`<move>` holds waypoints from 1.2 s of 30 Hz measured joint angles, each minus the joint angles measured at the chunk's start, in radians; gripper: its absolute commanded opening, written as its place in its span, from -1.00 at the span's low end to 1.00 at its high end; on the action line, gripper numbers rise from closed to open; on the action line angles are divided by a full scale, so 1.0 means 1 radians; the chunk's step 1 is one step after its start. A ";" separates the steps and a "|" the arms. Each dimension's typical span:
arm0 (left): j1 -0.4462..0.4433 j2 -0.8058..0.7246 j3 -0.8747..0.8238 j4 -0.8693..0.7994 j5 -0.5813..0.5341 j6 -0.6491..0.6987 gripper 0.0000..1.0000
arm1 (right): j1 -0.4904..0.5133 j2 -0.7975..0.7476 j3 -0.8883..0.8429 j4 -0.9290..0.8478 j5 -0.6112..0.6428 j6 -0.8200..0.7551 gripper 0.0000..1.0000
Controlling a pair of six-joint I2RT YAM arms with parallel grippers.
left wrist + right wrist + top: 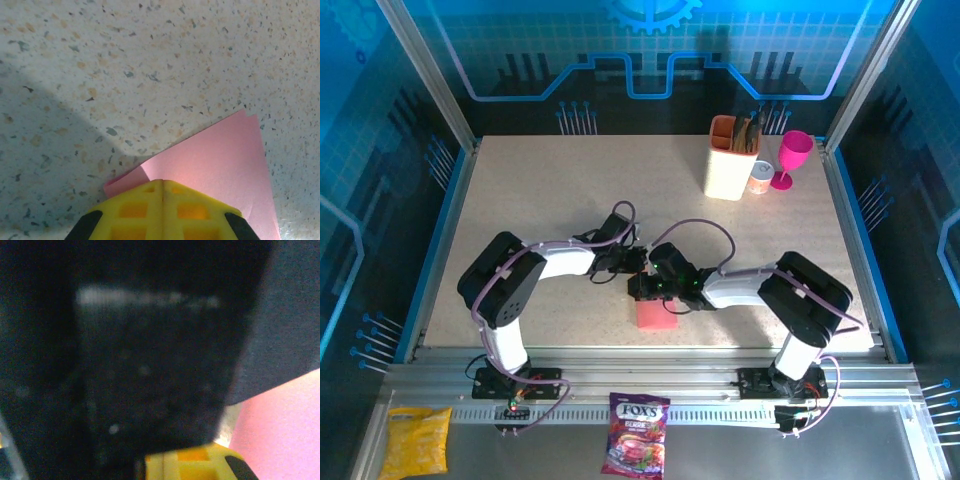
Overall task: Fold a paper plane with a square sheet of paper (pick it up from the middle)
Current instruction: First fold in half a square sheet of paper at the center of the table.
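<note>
We see the paper plane (657,316), a folded sheet of thin salmon-pink paper, lying flat on the speckled beige tabletop (540,200) near the middle of its near edge. The left gripper (162,184) has its yellow fingers pressed together over the paper; whether they pinch it we cannot tell. The right gripper (645,290), just beside the left one, is closed too.

At the far right of the speckled tabletop (540,200) stand a cream holder (728,172) with dark utensils, a small round tin (760,180) just beside it and a magenta goblet (790,158), while a yellow packet (415,442) and a Fox's candy bag (637,432) lie on the near metal ledge (750,455).
</note>
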 measured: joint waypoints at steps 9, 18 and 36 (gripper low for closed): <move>0.011 0.008 0.000 0.020 0.000 0.002 -1.00 | -0.006 0.036 -0.012 0.076 0.015 -0.029 -1.00; 0.011 0.010 0.000 0.029 0.000 0.005 -1.00 | -0.001 0.040 -0.106 0.131 0.018 -0.010 -1.00; 0.009 0.010 0.005 -0.007 0.023 -0.001 -1.00 | 0.126 -0.012 -0.117 0.042 0.147 -0.003 -1.00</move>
